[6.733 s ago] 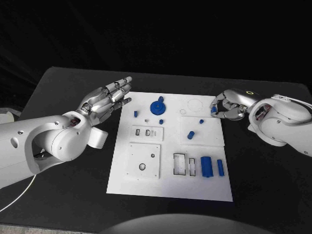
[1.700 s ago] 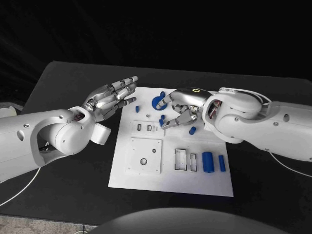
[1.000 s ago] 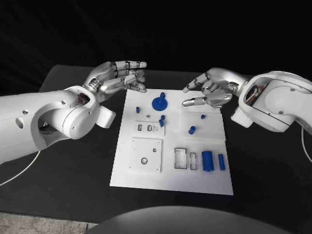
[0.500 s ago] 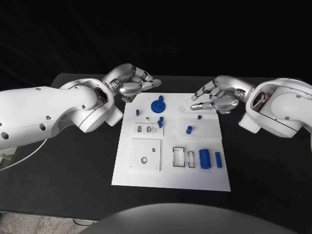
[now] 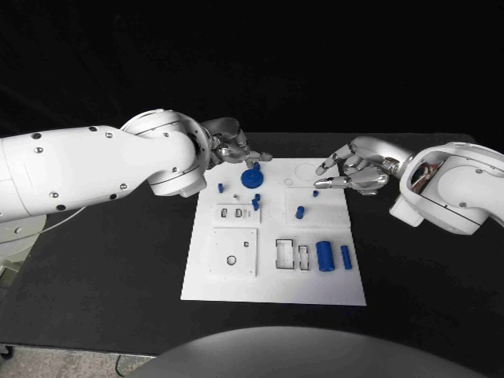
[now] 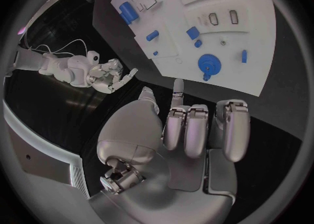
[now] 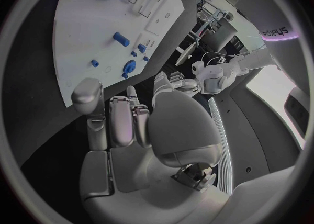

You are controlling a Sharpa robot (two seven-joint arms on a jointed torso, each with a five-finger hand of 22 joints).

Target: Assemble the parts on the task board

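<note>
Two silver robot hands hover over the far end of a matte black desk [image 5: 105, 260], flanking the flat white task board [image 5: 275, 276]. The left robot hand [image 5: 231, 150] hangs just beyond the board's far left corner, its metallic fingers curled in and holding nothing. The right robot hand [image 5: 354, 169] sits at the board's far right edge, fingers spread apart and empty.

Nearest the left robot hand lies a blue gear [image 5: 253, 178] — a toothed disc with a raised hub. Closer to the robot, a small blue peg [image 5: 219, 187] stands below that hand. Another blue peg [image 5: 300, 211] rests between the two hands, nearer the board's middle. Two smooth blue cylinders [image 5: 333, 257] lie side by side at the board's near right, well apart from both hands, beside rectangular cut-out slots [image 5: 294, 256].
</note>
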